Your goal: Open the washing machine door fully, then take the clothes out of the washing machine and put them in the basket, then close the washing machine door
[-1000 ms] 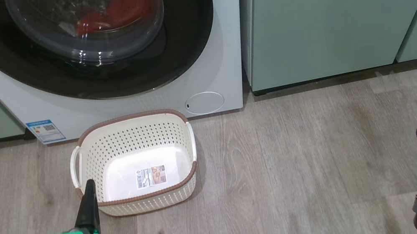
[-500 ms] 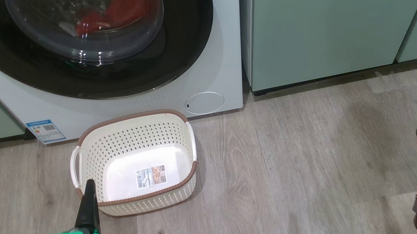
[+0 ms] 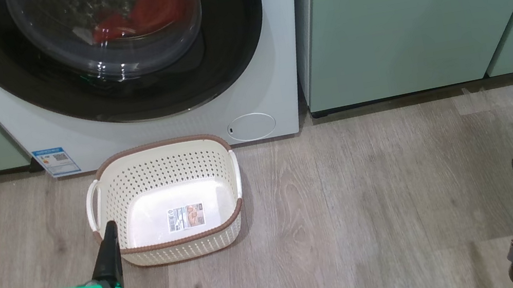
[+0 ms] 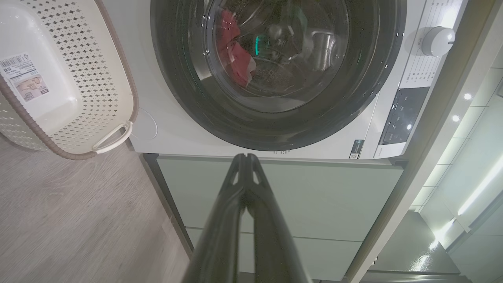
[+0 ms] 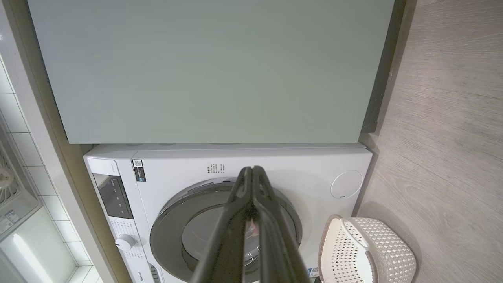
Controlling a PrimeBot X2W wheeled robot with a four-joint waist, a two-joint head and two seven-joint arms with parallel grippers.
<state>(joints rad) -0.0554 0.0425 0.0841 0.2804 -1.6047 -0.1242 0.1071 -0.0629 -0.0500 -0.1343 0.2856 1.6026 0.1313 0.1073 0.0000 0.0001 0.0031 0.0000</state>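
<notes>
Progress: by my judgement nothing is done yet; opening the door, unloading the clothes and closing the door all remain.
Door: the washing machine door (image 3: 112, 58) sits slightly ajar on the washing machine (image 3: 273, 89).
Clothes: red and white clothes (image 3: 156, 9) lie inside, seen through the door's clear window.
Basket: the basket (image 3: 157, 145) stands on the floor just in front of the machine, holding only a label.
Left tool: my left tool (image 4: 246, 159) hangs low by the basket's near left corner, fingers pressed together, holding nothing.
Right tool: my right tool (image 5: 252, 169) hangs well apart to the right above the floor, fingers together, holding nothing.
Change: nothing differs from a second ago; tools, basket and door sit where they were.
</notes>
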